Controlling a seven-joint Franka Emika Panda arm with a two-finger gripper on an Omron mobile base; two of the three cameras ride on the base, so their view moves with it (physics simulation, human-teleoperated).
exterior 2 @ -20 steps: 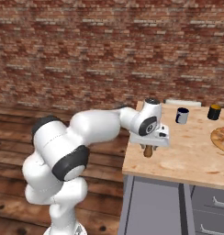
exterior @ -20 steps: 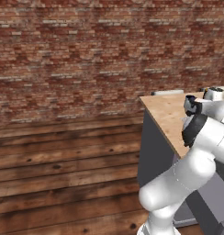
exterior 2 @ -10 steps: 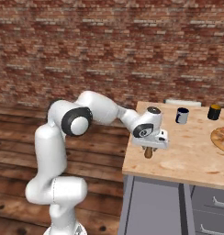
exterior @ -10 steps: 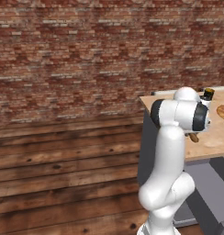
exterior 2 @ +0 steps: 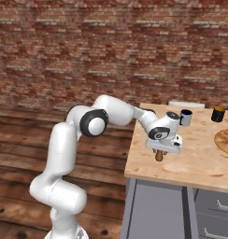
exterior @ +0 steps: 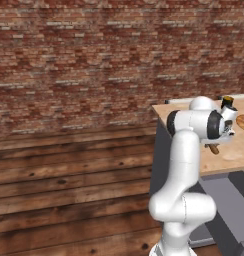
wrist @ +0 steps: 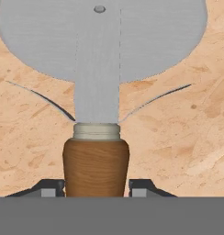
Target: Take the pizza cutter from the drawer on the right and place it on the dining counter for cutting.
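Orange-brown wood of the pizza cutter [wrist: 96, 167] handle sits between the two dark fingertips [wrist: 143, 188] in my hand view, so I read the end effector [exterior 2: 163, 148] as clamped on that handle, jaws pressed to either side of it. The grey wheel blade extends away from the camera, flat above the speckled wood of the dining counter [exterior 2: 200, 158]. I cannot tell whether the blade touches the surface or hangs just above it.

From the right base view, the end effector sits low over the near left part of the counter, with the handle end projecting below the hand. A white mug [exterior 2: 185, 117] and a dark jar [exterior 2: 218, 114] stand further back, and the edge of a pizza [exterior 2: 225, 141] lies to the right, apart from the tool.

My judgement: holding by the handle keeps the blade clear for laying down. Placement is nearly complete; releasing the grip is the remaining step. Releasing too high risks the wheel rolling.
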